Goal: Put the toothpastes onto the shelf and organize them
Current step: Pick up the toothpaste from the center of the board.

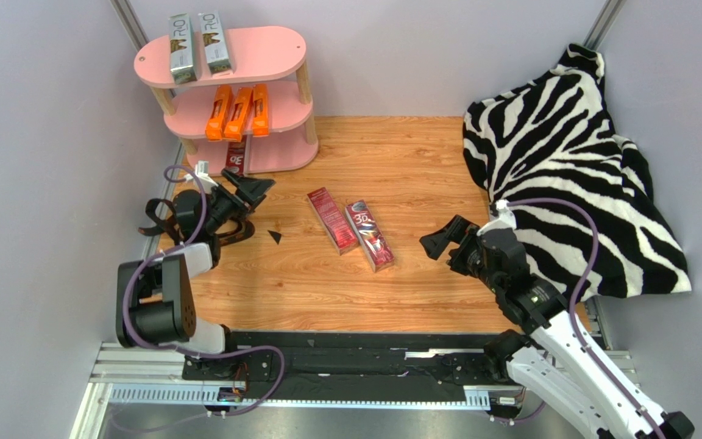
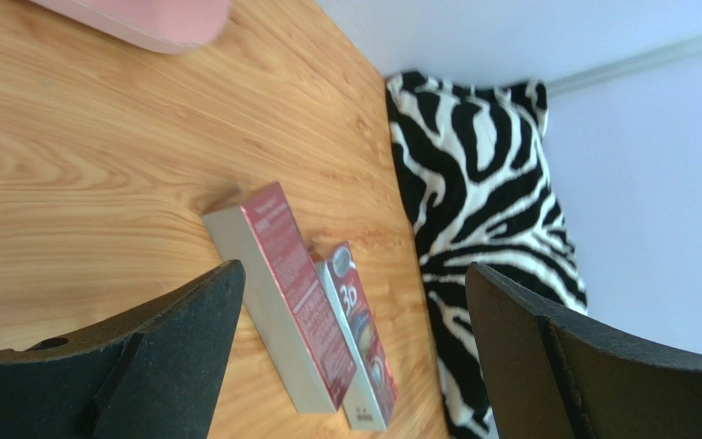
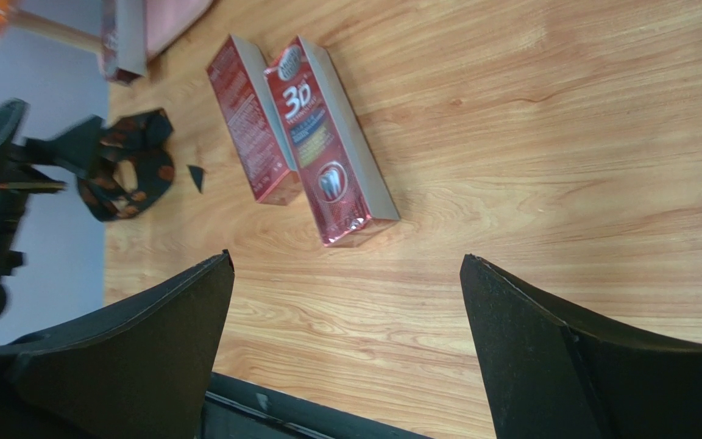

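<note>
The pink shelf [image 1: 263,55] stands at the back left. Two silver-grey cartons [image 1: 197,44] lie on its top board, three orange cartons [image 1: 237,112] on the middle board, and one dark red carton [image 1: 235,157] on the bottom board. Two dark red cartons [image 1: 349,227] lie side by side on the table's middle; they also show in the left wrist view [image 2: 304,311] and the right wrist view [image 3: 304,137]. My left gripper [image 1: 252,190] is open and empty, left of them. My right gripper [image 1: 439,240] is open and empty, right of them.
A zebra-print cloth [image 1: 574,165] covers the right side of the table. A black strap [image 1: 158,219] and a small black scrap [image 1: 275,237] lie near the left gripper. Grey walls close in left, right and back.
</note>
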